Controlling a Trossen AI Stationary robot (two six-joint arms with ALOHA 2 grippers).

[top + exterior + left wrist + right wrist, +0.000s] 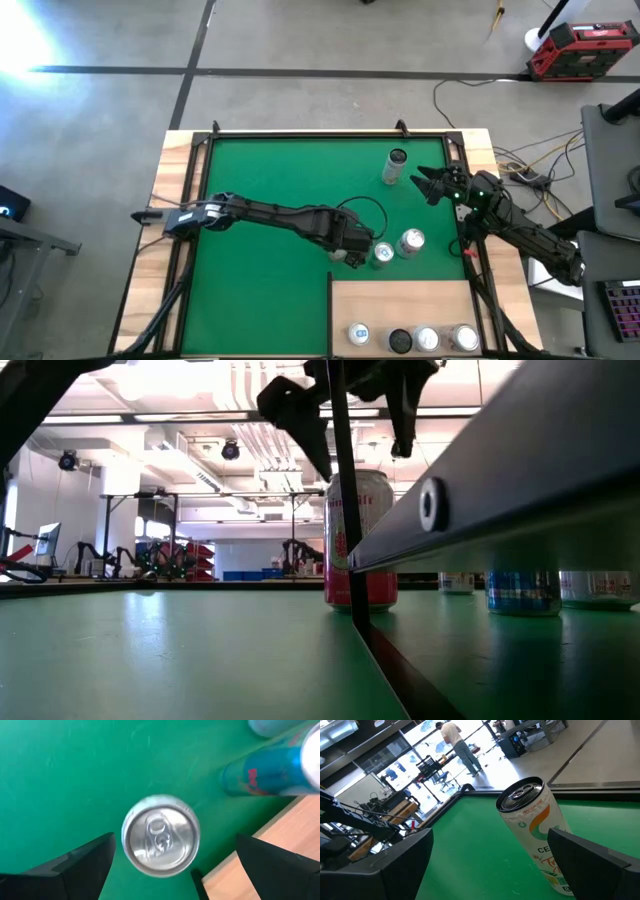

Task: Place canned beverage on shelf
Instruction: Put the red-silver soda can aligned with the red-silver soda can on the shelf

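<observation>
The left claw [372, 256] hangs directly over a silver-topped can [383, 254] that stands upright on the green mat [270, 200], its two dark fingers [75, 870] spread wide on either side of the round lid and not touching it. Just beside this can, on the side away from the left arm, stands a blue can [410, 242] with red lettering, close enough to crowd the claw on that side. The shelf [400, 305], a flat panel of pale bare wood with a dark edge, lies just beyond the silver-topped can towards the near edge of the desk; four more cans [412, 339] stand in a row along its near side. The right claw [422, 182] waits farther from the shelf, by the right rim of the mat, its fingers also spread wide, pointing at a tall white can [395, 165] with orange and green print and a dark lid, which stands upright and untouched just ahead of it. The mat is smooth, felt-like green, framed by narrow black rails; the cans are glossy metal cylinders with pull-tab tops.
</observation>
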